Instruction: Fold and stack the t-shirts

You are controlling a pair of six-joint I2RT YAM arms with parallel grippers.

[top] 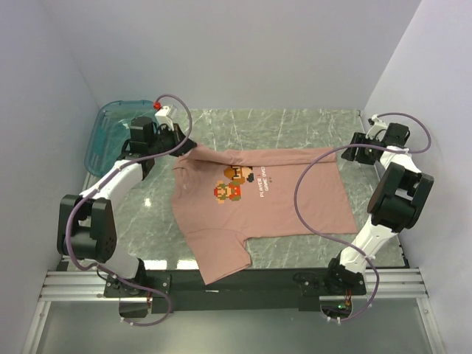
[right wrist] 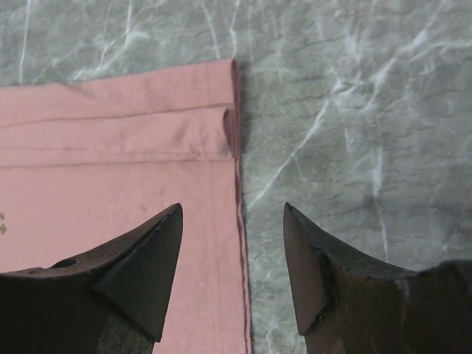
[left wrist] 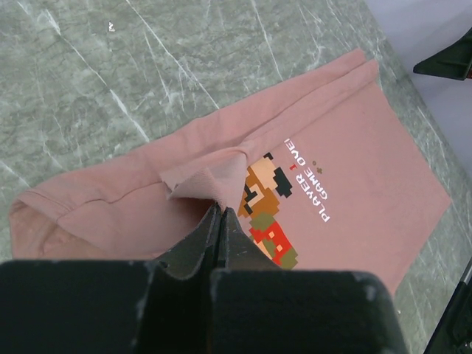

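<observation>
A dusty-pink t-shirt (top: 280, 206) lies on the marble table with its pixel-figure print and white text facing up. Its far edge is folded over toward the print. One sleeve hangs over the table's near edge. My left gripper (top: 184, 147) is shut on a raised fold of the shirt's cloth beside the print; in the left wrist view the gripper (left wrist: 220, 206) pinches that pink fold (left wrist: 203, 181). My right gripper (top: 346, 153) hovers at the shirt's far right corner. Seen from the right wrist, the gripper (right wrist: 232, 210) stands open over the shirt's hem edge (right wrist: 237, 184), holding nothing.
A translucent teal bin (top: 110, 133) stands at the far left, behind the left arm. White walls close in the table on the left, right and far sides. A black rail runs along the near edge (top: 236, 280). Part of the right arm (left wrist: 450, 59) shows in the left wrist view.
</observation>
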